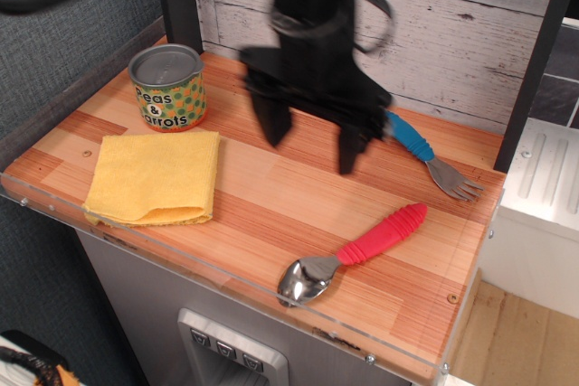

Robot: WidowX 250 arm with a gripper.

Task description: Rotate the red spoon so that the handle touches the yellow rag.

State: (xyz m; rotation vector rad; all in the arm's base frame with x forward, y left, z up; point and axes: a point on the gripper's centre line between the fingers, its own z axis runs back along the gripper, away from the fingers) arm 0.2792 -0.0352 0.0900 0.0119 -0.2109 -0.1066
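a: table (pixel 271 178) edges first — a clear strip runs along the front edge, a grey plank wall closes the back, and the right end stops short beside a white unit.

b: open room?

a: a broad bare stretch of wood lies between the yellow rag (pixel 154 176) on the left and the red spoon (pixel 355 252) at the front right. the two are well apart. the spoon lies at a slant, metal bowl near the front edge, the handle (pixel 384 233) pointing up and to the right, away from the rag.

b: any writing?

a: a can (pixel 167 88) behind the rag reads "peas & carrots" on an orange-and-green dotted label. nothing else is legible.

b: and the arm?

a: it hangs over the middle back of the table, blurred, wrist pointing down. the end effector (pixel 309 143) is spread wide — two dark fingers (pixel 270 121) well apart, holding nothing, raised above the wood.

b: what's near it?

a: a blue-handled fork (pixel 422 154) lies behind the right finger, tines toward the right end, partly hidden by the arm.
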